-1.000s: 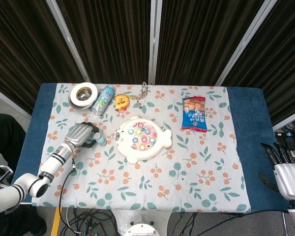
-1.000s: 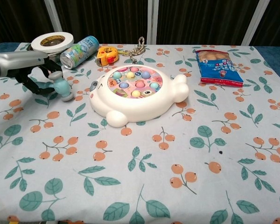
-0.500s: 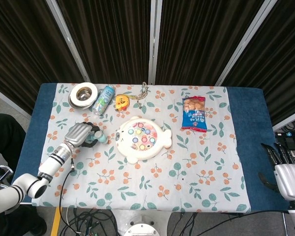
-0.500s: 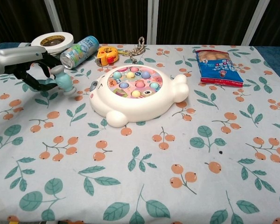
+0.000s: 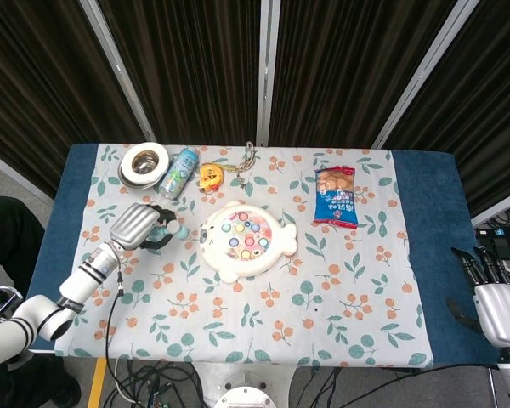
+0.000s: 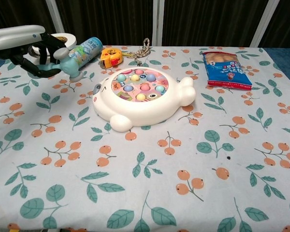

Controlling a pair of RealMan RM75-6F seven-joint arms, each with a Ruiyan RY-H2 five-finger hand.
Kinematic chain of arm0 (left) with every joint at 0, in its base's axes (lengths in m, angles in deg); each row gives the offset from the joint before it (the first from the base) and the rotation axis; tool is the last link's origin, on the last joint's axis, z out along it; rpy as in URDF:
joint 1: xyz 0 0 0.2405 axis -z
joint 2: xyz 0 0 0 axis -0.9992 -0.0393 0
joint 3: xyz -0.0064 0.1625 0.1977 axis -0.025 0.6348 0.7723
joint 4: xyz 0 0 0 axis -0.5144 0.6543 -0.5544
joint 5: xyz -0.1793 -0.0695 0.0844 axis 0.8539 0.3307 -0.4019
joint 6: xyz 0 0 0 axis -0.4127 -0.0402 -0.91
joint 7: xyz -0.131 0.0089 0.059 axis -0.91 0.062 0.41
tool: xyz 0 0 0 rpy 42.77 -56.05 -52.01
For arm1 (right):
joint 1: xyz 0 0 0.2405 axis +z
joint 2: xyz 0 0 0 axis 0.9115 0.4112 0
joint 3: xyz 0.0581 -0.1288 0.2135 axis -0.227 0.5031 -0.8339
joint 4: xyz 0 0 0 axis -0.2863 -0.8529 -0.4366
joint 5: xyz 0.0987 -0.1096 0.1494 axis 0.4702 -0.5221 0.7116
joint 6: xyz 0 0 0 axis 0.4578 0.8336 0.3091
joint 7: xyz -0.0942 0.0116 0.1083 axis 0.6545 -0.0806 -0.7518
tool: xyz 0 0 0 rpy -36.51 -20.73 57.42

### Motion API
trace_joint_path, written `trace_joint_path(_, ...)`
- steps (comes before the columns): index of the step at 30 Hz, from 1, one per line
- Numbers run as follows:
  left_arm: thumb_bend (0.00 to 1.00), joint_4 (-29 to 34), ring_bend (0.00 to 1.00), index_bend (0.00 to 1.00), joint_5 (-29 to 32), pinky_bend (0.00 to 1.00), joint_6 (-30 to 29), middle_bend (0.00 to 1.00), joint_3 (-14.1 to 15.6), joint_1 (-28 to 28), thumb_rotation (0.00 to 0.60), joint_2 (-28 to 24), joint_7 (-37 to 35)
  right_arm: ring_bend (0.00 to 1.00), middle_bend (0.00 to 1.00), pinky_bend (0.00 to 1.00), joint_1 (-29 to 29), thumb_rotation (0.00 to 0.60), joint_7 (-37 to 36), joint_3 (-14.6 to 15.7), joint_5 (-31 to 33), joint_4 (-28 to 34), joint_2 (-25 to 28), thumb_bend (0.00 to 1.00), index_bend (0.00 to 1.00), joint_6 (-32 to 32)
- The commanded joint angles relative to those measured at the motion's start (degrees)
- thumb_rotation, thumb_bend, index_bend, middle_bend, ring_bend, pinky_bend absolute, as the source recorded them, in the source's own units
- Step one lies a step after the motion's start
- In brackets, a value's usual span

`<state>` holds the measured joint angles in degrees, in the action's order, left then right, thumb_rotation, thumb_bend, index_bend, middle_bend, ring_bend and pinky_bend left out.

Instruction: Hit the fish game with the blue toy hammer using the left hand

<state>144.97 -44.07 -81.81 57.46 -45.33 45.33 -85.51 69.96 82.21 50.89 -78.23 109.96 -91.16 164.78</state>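
Left hand (image 6: 31,53) fingers wrapped round blue toy hammer (image 6: 69,65), raised left of fish game (image 6: 140,95). Right hand (image 5: 493,293) off-table, fingers extended, holding nothing.

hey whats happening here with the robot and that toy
The robot's left hand is holding a blue toy hammer lifted off the table, to the left of the white fish game, with its fingers curled around the handle. The hammer head is not touching the game, so no hit has landed at this moment. The right hand sits idle off the table's right edge, holding nothing. A can, a tape roll and a snack bag lie at the back, untouched.
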Motion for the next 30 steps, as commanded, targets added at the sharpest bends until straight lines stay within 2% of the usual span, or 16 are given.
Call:
trace_joint_path(1, 0.53, 1.2, 0.48, 0.6, -0.9, 0.73, 0.4, 0.62, -0.1, 1.3, 0.6, -0.8, 0.6, 0.0, 0.14, 0.0, -0.2, 0.6, 0.4, 0.0, -0.1, 0.3, 0.2, 0.23, 0.0, 0.4)
trace_joint_path(8, 0.55, 5.3, 0.49, 0.6, -2.2, 0.74, 3.8, 0.63, -0.9, 5.9, 0.6, -3.5, 3.6, 0.0, 0.15, 0.0, -0.7, 0.6, 1.2, -0.1, -0.2, 1.0, 0.8, 0.23, 0.0, 1.3)
trace_joint_path(15, 0.57, 9.6, 0.53, 0.6, -1.2, 0.77, 11.0, 0.67, -2.4, 11.5, 0.6, -4.9, 8.6, 0.0, 0.15, 0.0, -1.0, 0.6, 1.1, 0.1, -0.4, 0.9, 0.7, 0.23, 0.0, 1.6)
trace_joint_path(22, 0.57, 12.1, 0.53, 0.6, 4.1, 0.78, 19.1, 0.67, -5.0, 16.4, 0.6, -4.8, 16.0, 0.0, 0.15, 0.0, -1.2, 0.6, 0.5, 0.1, -0.5, 0.6, 0.6, 0.23, 0.0, 1.8)
trace_joint_path(30, 0.57, 14.8, 0.53, 0.6, 8.9, 0.79, 21.3, 0.68, -5.7, 17.6, 0.6, -4.1, 21.7, 0.0, 0.15, 0.0, -1.4, 0.6, -0.4, 0.2, -0.3, -0.2, 0.4, 0.23, 0.0, 1.8)
